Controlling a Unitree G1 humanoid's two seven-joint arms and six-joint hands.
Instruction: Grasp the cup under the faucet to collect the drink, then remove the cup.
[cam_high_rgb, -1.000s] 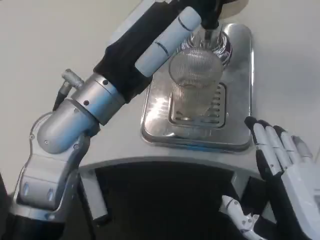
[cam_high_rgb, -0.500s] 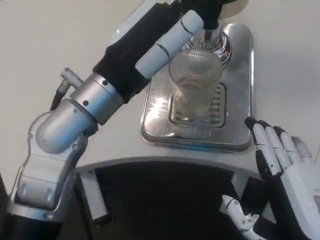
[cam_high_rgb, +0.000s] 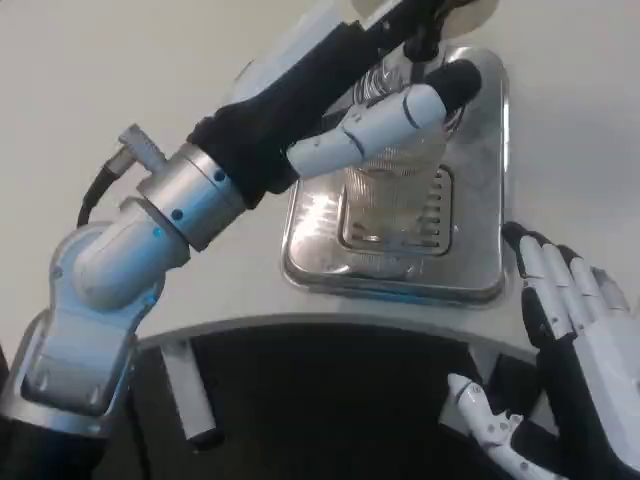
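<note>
A clear ribbed cup (cam_high_rgb: 392, 190) stands upright on the slotted grate (cam_high_rgb: 437, 205) of a shiny metal drip tray (cam_high_rgb: 480, 240), which sits on the white worktop (cam_high_rgb: 120, 70) at the far middle of the scene. Pale liquid shows in the lower part of the cup. Directly above the cup's mouth hangs a dark faucet (cam_high_rgb: 422, 40), with a chrome fitting just behind the cup's rim.

The left hand (cam_high_rgb: 385, 125) reaches in from the left, its silver forearm (cam_high_rgb: 175, 205) and black wrist sleeve running diagonally up toward the tray. One white finger with a black tip lies across the upper front of the cup, touching its ribbed wall; the fingers (cam_high_rgb: 440, 88) are spread open near the cup's rim and do not grasp it. The cup's base rests on the grate.

The right hand (cam_high_rgb: 575, 340) hangs at the near right, beside the near right corner of the tray and apart from it. Its fingers (cam_high_rgb: 540, 285) point toward the far side, slightly spread and holding nothing, with the thumb lower down near the worktop's curved near edge (cam_high_rgb: 300, 325). Beneath that edge lies a dark space in which the robot's own body parts show.
</note>
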